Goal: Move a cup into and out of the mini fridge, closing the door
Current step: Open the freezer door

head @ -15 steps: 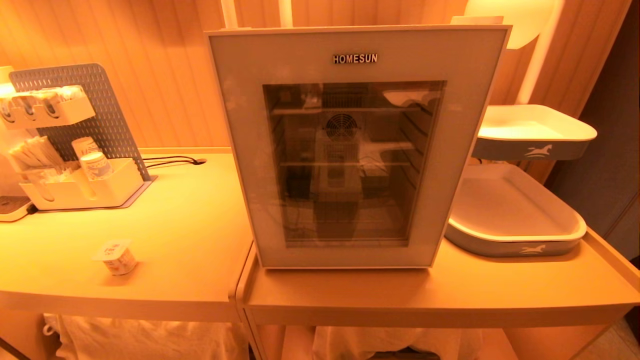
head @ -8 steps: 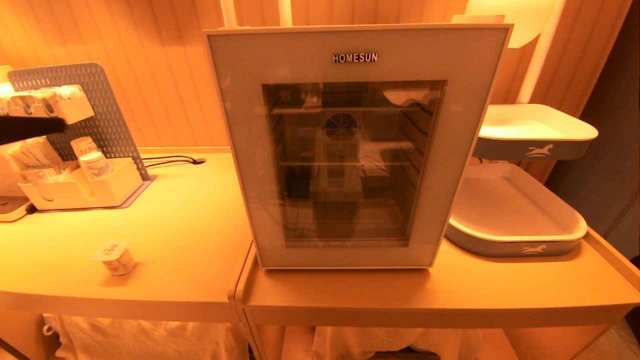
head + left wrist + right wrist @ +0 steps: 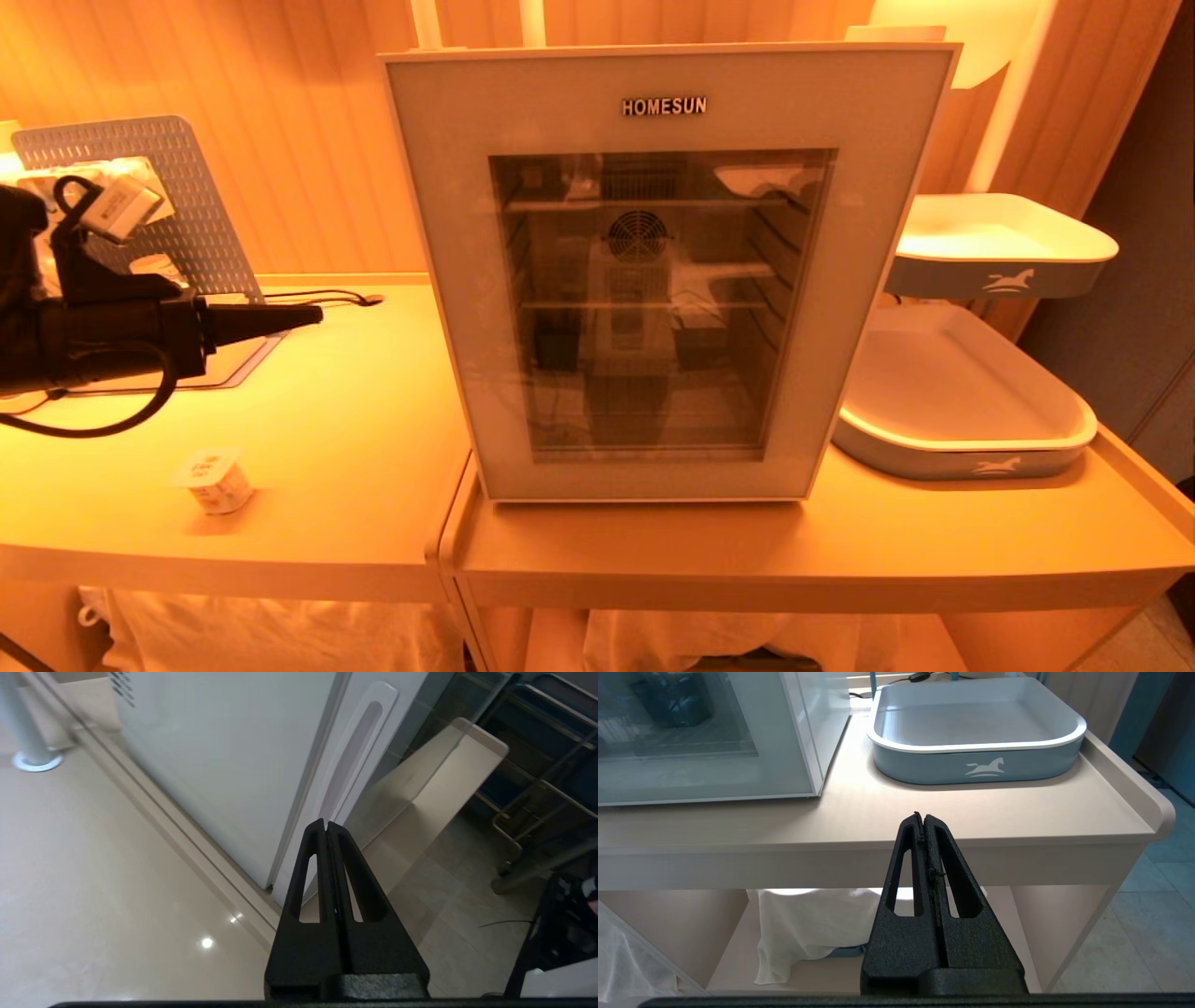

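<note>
White cup [image 3: 214, 480] on worktop [image 3: 355, 439]; fridge [image 3: 653, 271] door [image 3: 448, 280] shut. I see L end effector [image 3: 313, 315] clenched, empty; R end effector [image 3: 923, 817] clenched too.

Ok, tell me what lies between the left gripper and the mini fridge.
Nothing: in the head view, only bare tabletop separates the left gripper from the mini fridge.

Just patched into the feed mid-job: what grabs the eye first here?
The mini fridge fills the middle, its glass door shut. The left gripper, shut and empty, reaches in level from the left above the counter, aimed at the fridge's side. The tiny cup stands alone near the counter's front edge.
</note>
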